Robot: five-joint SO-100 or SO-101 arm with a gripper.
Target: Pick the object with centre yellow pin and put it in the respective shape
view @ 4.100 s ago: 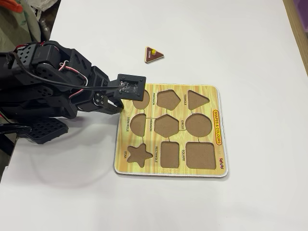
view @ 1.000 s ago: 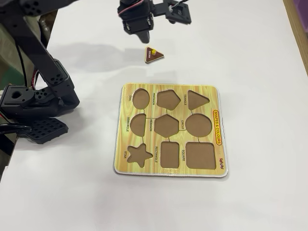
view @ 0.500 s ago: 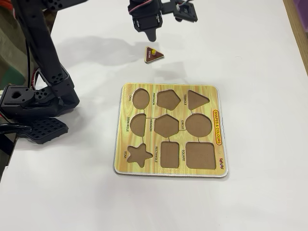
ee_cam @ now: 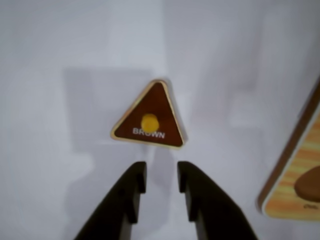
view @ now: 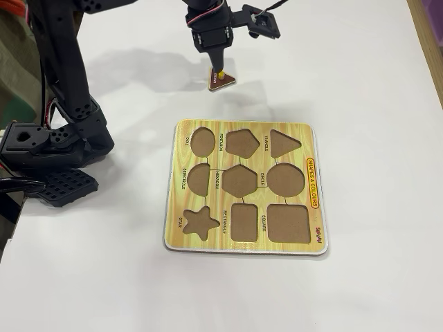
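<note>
**End effector poised over the triangle**

In the wrist view my end effector (ee_cam: 161, 172) stands narrowly parted and holds nothing. One maroon triangle piece (ee_cam: 150, 117), with its yellow knob (ee_cam: 149, 122), lies flat on the white desk (view: 360, 76) just beyond my fingertips. In the fixed view it sits directly under my end effector (view: 218, 67), beyond the far edge of the single puzzle board (view: 315, 187). The board has nine recesses, all unfilled; the triangle recess (view: 284, 143) is at its far right.

Hobby workbench: bare white table (view: 360, 69), mounted arm (view: 55, 131).

Bright, even light; soft grey shadows; blurred, out-of-focus wrist view.
</note>
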